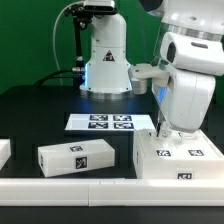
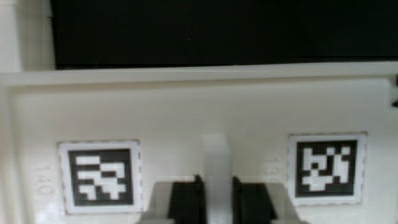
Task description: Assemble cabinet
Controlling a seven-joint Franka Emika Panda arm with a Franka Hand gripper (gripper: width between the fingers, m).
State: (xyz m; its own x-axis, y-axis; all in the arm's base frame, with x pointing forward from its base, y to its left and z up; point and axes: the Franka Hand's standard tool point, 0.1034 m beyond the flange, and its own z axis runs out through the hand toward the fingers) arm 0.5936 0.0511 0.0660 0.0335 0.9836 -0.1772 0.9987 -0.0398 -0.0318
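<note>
The cabinet (image 1: 178, 158) is a white box with black-and-white tags on its top and front. It lies at the front of the table, on the exterior view's right. My gripper (image 1: 166, 131) is down on its top, near the far edge. In the wrist view the cabinet's top (image 2: 196, 110) fills most of the picture, with a tag on each side of my gripper (image 2: 215, 205). The dark fingers (image 2: 183, 203) stand close on both sides of a narrow raised white ridge (image 2: 215, 160) of the cabinet, with no gap showing. No knob shows.
A long white block with tags lies at the front centre. The marker board (image 1: 108, 123) lies flat behind it. A small white part (image 1: 4, 152) sits at the exterior view's left edge. The arm's base (image 1: 105, 62) stands at the back.
</note>
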